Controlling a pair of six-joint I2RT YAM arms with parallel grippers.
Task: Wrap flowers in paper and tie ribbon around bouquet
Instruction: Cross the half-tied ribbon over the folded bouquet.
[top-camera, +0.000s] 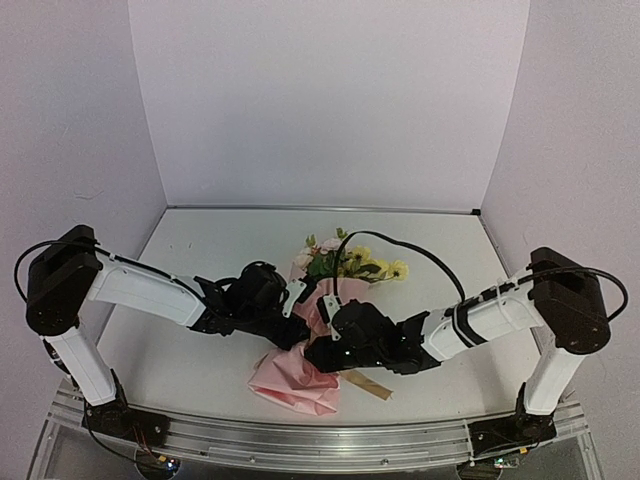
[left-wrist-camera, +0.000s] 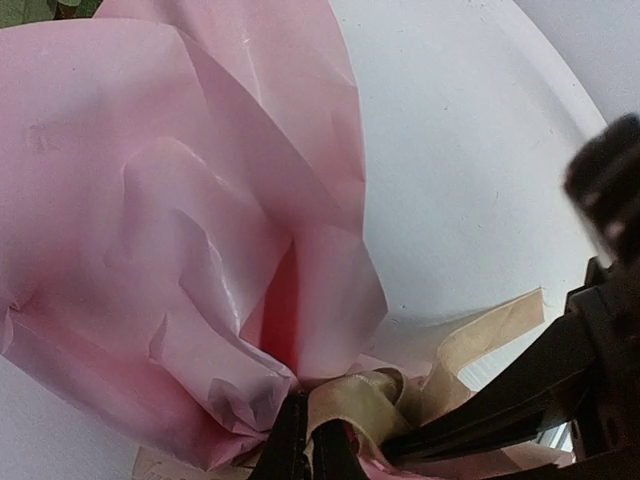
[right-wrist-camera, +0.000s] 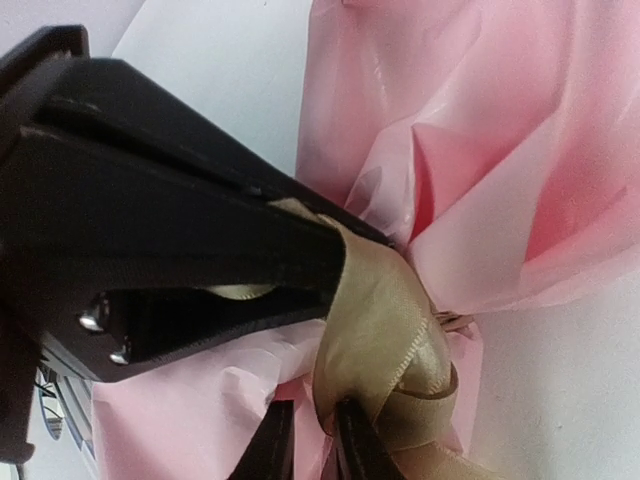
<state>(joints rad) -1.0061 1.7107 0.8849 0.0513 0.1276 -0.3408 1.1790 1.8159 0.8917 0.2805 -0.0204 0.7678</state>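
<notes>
At the near edge of the desk (top-camera: 200, 360), the tail of the pink paper (top-camera: 295, 385) lies crumpled. At the waist my left tool (left-wrist-camera: 305, 445) is clamped on the ribbon (right-wrist-camera: 385, 340); my right tool (right-wrist-camera: 312, 445) sits narrow with that strip between its fingers (right-wrist-camera: 270, 450), though I cannot tell whether it grips. Farthest back, the flowers (top-camera: 355, 262) fan out

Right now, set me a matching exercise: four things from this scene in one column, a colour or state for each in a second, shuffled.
Things:
1. paper
2. ribbon
3. flowers
4. left pincer

Colours or states:
A. tan, looped
B. shut on the ribbon
C. pink, creased into folds
D. yellow and pale pink, poking out of the paper

Pairs: 1-C, 2-A, 3-D, 4-B
</notes>
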